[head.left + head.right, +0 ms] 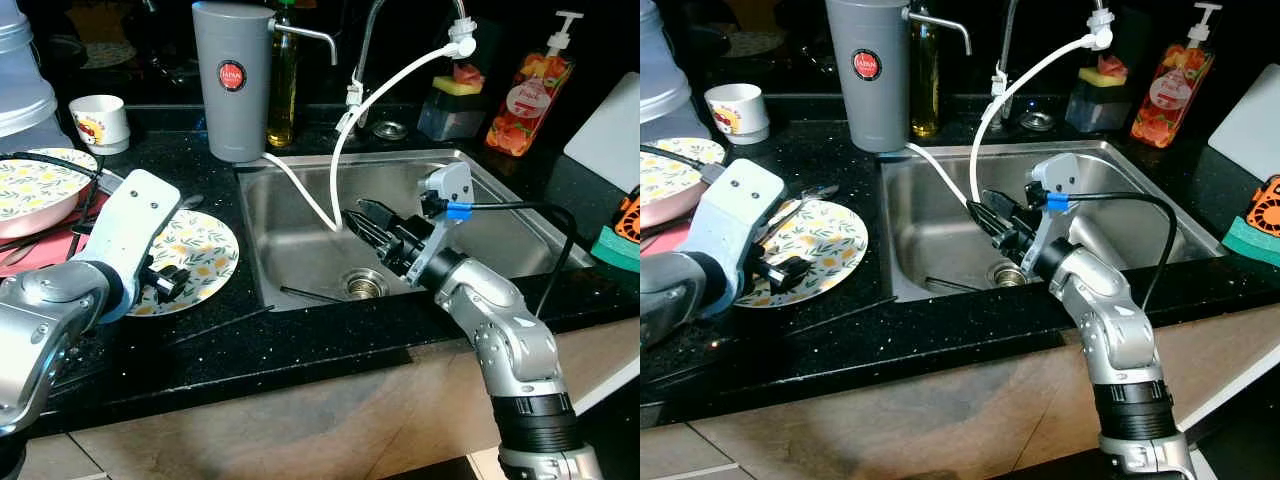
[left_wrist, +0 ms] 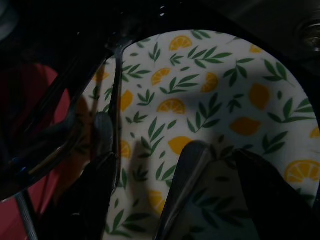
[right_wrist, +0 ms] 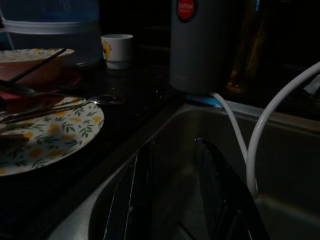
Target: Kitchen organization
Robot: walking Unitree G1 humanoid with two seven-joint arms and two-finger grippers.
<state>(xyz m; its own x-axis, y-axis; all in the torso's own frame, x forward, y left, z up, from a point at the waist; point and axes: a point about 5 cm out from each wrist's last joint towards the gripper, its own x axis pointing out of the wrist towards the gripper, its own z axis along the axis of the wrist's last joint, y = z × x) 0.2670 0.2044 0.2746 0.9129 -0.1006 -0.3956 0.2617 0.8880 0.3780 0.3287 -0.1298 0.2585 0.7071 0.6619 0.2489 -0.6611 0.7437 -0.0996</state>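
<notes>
Hovering tools over plate and sink

Nearest the camera, the left tool hangs low over the lemon-patterned plate, which lies flat on the black surface just left of the sink. The wrist view shows its fingers spread apart above the plate's face; a metal utensil handle lies on the plate between the fingers, and whether either finger touches it cannot be told.

To the right, the right tool hovers level over the steel sink, pointing left toward the basin wall, above and just beside the drain. Its two fingers stand parted and empty. A white hose curves down from the faucet into the basin, close by the fingertips.

A spoon and chopsticks rest across the plate's far edge. Farther left sits a floral bowl on a red mat.

At the back of the surface stand a small white cup, a tall grey canister, an oil bottle, a sponge holder and a soap dispenser.
</notes>
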